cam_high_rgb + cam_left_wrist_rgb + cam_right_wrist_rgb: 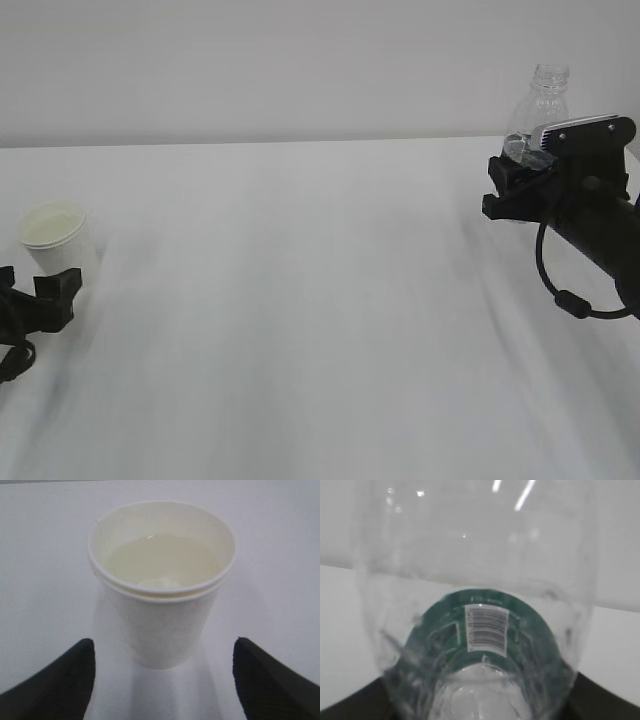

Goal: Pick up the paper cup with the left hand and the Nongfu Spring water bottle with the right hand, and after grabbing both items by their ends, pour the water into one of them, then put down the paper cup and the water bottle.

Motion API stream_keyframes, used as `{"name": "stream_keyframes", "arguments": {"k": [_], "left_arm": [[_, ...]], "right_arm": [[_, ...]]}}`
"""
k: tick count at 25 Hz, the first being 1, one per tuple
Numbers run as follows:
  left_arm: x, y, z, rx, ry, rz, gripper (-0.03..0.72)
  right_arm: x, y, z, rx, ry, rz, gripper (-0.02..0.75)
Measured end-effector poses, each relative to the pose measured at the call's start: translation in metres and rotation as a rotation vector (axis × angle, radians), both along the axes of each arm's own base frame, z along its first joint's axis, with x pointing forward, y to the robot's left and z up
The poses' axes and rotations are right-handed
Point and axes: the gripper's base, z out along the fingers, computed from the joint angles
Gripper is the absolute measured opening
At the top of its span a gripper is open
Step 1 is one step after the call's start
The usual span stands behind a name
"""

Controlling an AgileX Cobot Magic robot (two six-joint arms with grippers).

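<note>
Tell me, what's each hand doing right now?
Left hand open, cup between fingers, untouched, standing. Right hand around upright bottle. Table between them clear.

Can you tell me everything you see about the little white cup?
The paper cup is small, white and tapered, with a rolled rim and a creamy inside. It stands upright on the white table, far left, with pale liquid inside. The left tool sits open, a finger on either side, not touching it.

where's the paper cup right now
The paper cup stands upright on the white table at the far left of the exterior view, just beyond the open left gripper, whose fingers sit either side of its base without touching.
</note>
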Motion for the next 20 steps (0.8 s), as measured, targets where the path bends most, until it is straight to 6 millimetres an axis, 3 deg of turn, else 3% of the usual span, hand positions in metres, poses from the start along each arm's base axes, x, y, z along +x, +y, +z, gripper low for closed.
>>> {"name": "stream_keyframes", "arguments": {"k": [11, 20], "left_arm": [[-0.022, 0.0, 0.021, -0.011, -0.032, -0.007, 0.609], [-0.026, -0.001, 0.032, -0.011, -0.067, -0.015, 0.594]], "right_arm": [[0.0, 0.0, 0.0, 0.01, 0.001, -0.002, 0.405], [0.0, 0.0, -0.002, 0.013, 0.022, -0.003, 0.405]]}}
